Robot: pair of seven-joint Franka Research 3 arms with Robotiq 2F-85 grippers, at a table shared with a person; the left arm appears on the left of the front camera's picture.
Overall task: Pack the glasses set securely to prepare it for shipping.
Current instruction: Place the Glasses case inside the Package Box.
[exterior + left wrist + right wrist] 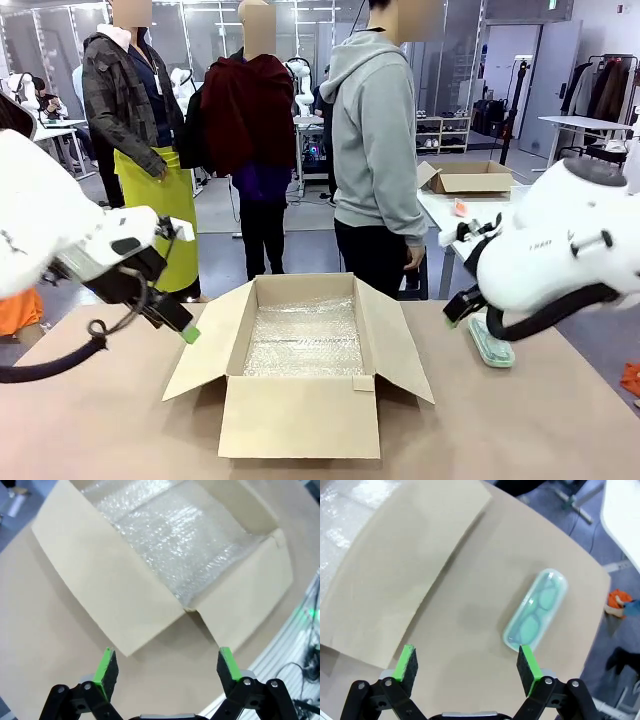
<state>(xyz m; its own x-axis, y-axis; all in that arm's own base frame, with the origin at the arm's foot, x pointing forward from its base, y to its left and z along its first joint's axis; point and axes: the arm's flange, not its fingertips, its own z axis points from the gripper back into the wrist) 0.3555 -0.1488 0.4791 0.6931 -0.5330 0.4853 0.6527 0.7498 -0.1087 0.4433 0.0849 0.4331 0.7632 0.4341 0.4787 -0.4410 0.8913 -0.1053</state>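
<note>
Left gripper (169,667): wide open, empty, hovering above the bare table (90,420) just left of the cardboard box (300,415), close to its left flap. Right gripper (467,665): likewise spread full, gripping nothing, poised over the table right of the box. Mint green case (536,609): lying flat on the table just beyond one of the pads (529,662), slantwise to the jaws, close to the table's edge.

Likely trouble, left to right:
- At the left flap: snagging or folding it when swinging in low, since splayed outward and near the open jaws.
- In the box: a case rattling loose in transit if merely dropped onto the bubble wrap (305,340) with nothing over it.
- At the right: a slipping, squirting grasp, given the smooth rounded shell. Also a nudge toward the nearby edge if coming down off-centre. Probably worth turning the wrist first, to close across the narrow width.

Materials and shapes:
- Table: matte tan, smooth, flat.
- Box: plain brown cardboard, four flaps folded outward, stiff, creased at the hinges.
- Lining: clear bubble wrap, crinkled, glossy, soft-looking, covering the floor of the box.
- Case: translucent pale mint plastic, rounded oblong, hard-looking, with the outline of spectacles showing through the lid.
- Pads: bright green, flat-faced, set on black metal.
</note>
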